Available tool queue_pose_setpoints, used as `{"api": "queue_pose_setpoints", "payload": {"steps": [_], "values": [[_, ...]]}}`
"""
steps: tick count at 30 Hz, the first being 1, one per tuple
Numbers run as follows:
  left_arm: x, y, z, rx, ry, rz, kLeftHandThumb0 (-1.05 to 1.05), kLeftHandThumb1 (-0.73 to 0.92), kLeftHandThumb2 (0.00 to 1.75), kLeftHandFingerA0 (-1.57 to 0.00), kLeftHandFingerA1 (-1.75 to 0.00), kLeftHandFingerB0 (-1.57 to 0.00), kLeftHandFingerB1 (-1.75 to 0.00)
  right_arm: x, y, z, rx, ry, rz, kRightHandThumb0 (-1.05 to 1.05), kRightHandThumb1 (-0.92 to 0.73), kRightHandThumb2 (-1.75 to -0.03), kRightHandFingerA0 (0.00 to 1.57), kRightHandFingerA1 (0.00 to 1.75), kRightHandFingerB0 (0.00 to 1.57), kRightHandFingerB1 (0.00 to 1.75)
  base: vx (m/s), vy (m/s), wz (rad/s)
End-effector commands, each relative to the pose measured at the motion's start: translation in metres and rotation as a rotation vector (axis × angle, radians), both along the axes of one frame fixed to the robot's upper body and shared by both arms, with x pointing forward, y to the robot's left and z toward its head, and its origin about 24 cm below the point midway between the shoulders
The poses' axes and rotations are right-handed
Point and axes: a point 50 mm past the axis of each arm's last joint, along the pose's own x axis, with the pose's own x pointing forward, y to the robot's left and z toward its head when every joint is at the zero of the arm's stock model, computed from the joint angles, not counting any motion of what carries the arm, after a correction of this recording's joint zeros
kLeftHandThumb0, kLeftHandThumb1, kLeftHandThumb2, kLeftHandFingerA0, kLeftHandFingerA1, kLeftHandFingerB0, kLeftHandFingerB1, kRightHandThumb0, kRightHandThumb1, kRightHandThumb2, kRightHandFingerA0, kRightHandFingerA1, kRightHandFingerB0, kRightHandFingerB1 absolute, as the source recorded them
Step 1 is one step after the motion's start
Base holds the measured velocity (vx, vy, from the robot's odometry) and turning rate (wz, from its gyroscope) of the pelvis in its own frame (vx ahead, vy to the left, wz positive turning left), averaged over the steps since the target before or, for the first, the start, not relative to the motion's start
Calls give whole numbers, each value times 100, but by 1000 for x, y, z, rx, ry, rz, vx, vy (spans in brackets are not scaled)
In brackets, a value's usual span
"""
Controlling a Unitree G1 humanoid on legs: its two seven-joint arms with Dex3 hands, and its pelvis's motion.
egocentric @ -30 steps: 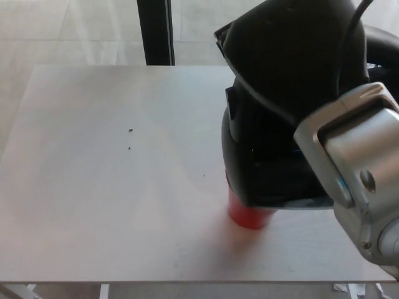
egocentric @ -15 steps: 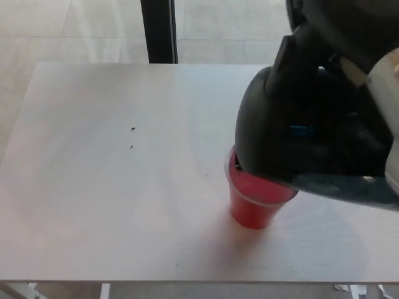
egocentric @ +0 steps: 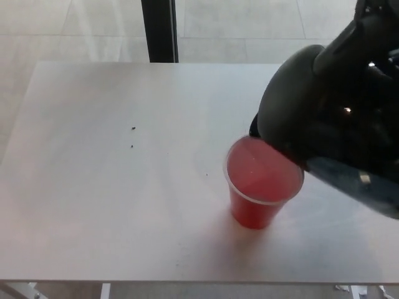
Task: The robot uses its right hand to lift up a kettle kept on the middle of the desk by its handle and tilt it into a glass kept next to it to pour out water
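Lifted and tilted already, kettle [egocentric: 324, 124] up off the worktop [egocentric: 93, 187] with its spout at the rim of the red cup [egocentric: 262, 187]; right hand's grip impossible to tell, left hand absent; left: finishing the pour, setting down.

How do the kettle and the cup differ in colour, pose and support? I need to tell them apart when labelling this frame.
The kettle is black and opaque; the cup is red and see-through at the rim. The kettle is tilted with its spout at the cup's rim; the cup stands upright. The kettle is held up in the air; the cup rests on the white table. The kettle looks much larger. The hand holding it cannot be made out.
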Motion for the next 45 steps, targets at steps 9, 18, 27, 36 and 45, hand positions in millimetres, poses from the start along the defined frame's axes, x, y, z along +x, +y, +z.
{"api": "queue_pose_setpoints", "payload": {"steps": [9,18,27,36,45], "values": [[-2,-1,-2,-16,3,-10,-77,83,65,-50,-43,-31,-36,3,-39,-62,637,22,-137,-25,-40,-115,92,173,84,108,0,0,0],[-4,-3,-5,5,27,-36,-77,86,66,-50,-41,-31,-36,8,-61,-83,978,-106,-177,-15,-38,-126,96,175,79,143,0,0,0],[-5,-3,-5,6,29,-31,-76,87,67,-50,-40,-31,-36,9,-74,-112,1190,-109,-188,-18,-39,-131,97,175,84,154,0,0,0],[-5,-3,-6,-5,17,-14,-78,70,104,-43,-54,-25,-49,4,-89,-148,1225,-23,-201,-13,-37,-141,92,172,82,149,0,0,0],[-6,-2,-5,-9,14,-5,-76,68,105,-41,-54,-23,-48,-5,-93,-177,1231,254,-140,-21,-67,-77,87,140,68,56,0,0,0]]}}
